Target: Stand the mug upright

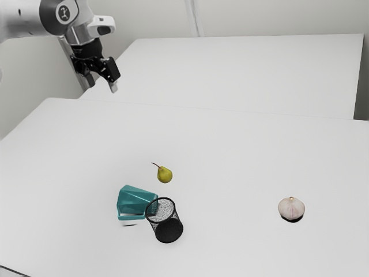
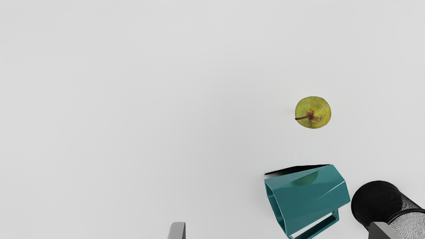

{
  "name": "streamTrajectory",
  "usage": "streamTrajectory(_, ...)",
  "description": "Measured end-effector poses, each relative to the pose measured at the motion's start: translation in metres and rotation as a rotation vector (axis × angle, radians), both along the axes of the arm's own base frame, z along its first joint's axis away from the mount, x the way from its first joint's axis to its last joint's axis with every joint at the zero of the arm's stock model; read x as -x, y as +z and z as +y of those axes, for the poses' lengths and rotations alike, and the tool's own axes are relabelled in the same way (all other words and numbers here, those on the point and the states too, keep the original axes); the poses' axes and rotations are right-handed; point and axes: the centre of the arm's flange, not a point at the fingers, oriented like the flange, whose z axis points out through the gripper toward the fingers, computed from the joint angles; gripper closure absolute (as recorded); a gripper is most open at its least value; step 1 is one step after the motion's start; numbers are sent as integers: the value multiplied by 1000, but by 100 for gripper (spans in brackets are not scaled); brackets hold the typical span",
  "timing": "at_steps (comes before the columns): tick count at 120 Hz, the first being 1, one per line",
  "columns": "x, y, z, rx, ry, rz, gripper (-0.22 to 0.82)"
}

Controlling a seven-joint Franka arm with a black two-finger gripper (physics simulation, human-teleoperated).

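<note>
Above the white table (image 1: 230,150), the end effector (image 1: 101,85) stands wide open, holding nothing. On the table, in descending size: black mesh holder (image 1: 169,230); teal mug (image 2: 308,199), just beside it, lying on its side, mouth facing away from the holder; garlic bulb (image 1: 292,208), well apart; pear (image 2: 315,106), near the mug.

No text, brand or number can be read. A small, pale, ring-shaped emblem (image 1: 64,12) is borne by the dark, round joint cap (image 1: 49,17) of the smooth, white robot arm (image 1: 20,18); the mark inside its ring is too small to be made out.
</note>
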Motion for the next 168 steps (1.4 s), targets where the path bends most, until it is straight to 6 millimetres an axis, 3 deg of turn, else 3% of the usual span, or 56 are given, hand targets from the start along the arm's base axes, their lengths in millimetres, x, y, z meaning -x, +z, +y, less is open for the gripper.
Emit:
streamTrajectory(8, 0, 1, 5, 8, 7, -6, 0)
streamTrajectory(16, 1, -11, 19, 39, 40, 13, 0)
streamTrajectory(38, 20, -60, 107, 240, 240, 62, 0)
streamTrajectory(47, 31, -81, 131, 339, 298, 74, 0)
streamTrajectory(81, 121, -186, 168, 619, 457, 135, 0)
streamTrajectory(96, 134, -214, 167, 677, 467, 131, 0)
streamTrajectory(128, 153, -276, 114, 754, 389, 196, 0)
streamTrajectory(168, 166, -311, 125, 786, 421, 166, 0)
